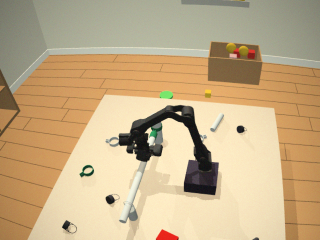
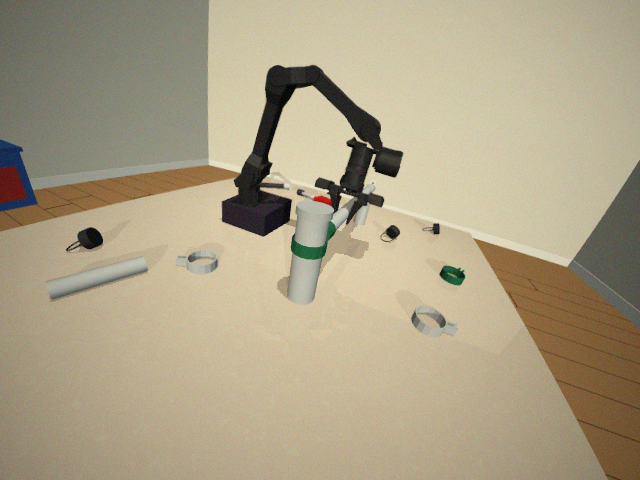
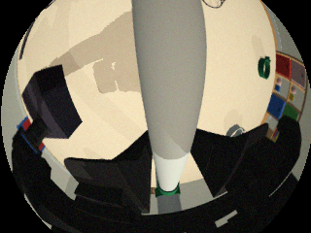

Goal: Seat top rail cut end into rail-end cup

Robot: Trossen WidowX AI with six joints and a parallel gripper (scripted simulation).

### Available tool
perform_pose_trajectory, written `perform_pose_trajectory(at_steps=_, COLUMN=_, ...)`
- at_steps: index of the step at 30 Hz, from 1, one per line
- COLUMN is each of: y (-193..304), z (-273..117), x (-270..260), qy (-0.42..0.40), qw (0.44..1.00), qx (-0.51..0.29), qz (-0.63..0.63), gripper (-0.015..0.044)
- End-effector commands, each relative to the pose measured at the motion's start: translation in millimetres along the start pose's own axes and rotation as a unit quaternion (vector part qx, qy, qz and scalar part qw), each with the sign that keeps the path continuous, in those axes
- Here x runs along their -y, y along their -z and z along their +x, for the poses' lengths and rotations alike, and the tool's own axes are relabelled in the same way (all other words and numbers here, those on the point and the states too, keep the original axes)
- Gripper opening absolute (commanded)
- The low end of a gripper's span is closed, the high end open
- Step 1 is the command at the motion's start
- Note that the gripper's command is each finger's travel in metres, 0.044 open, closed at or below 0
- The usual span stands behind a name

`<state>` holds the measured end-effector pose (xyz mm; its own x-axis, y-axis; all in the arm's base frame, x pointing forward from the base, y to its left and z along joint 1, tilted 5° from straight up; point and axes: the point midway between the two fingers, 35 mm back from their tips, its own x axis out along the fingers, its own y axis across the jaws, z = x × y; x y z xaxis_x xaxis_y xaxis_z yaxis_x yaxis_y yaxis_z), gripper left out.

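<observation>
The white top rail (image 1: pixel 134 183) (image 3: pixel 170 73) runs through the thin wire loop of the loop cap (image 1: pixel 124 202) at the small post (image 1: pixel 132 214) (image 2: pixel 361 215). Its far end meets the green rail-end cup (image 1: pixel 153 134) (image 2: pixel 331 230); the cut end is hidden, and how deep it sits cannot be told. The cup hangs on the green brace band (image 1: pixel 156 127) (image 2: pixel 309 250), around the upper part of the big post (image 1: pixel 159 138) (image 2: pixel 305 279), below its cap (image 2: pixel 314 208). My gripper (image 1: pixel 143 159) (image 2: pixel 342 213) (image 3: pixel 165 131) is shut on the rail, a short way from the cup.
Grey bands (image 1: pixel 113 141) (image 2: pixel 429 321) (image 2: pixel 202 262) lie on both sides of the big post. A green band (image 1: pixel 87 170) (image 2: pixel 452 275), black loop caps (image 1: pixel 110 199) (image 1: pixel 66 225) (image 1: pixel 240 129) and a short white tube (image 1: pixel 217 122) (image 2: pixel 97 277) lie around. A red block (image 1: pixel 167 235) is near the front.
</observation>
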<state>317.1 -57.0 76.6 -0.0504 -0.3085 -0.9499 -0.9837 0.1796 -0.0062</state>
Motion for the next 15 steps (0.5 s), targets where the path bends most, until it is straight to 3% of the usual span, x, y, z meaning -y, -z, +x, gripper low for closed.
perform_pose_trajectory(at_steps=1, y=7, z=-1, x=1, qy=0.003, qw=1.000, qx=-0.005, qz=0.001, gripper=0.0000)
perform_pose_trajectory(at_steps=15, y=18, z=1, x=1, qy=0.003, qw=1.000, qx=-0.005, qz=0.001, gripper=0.0000)
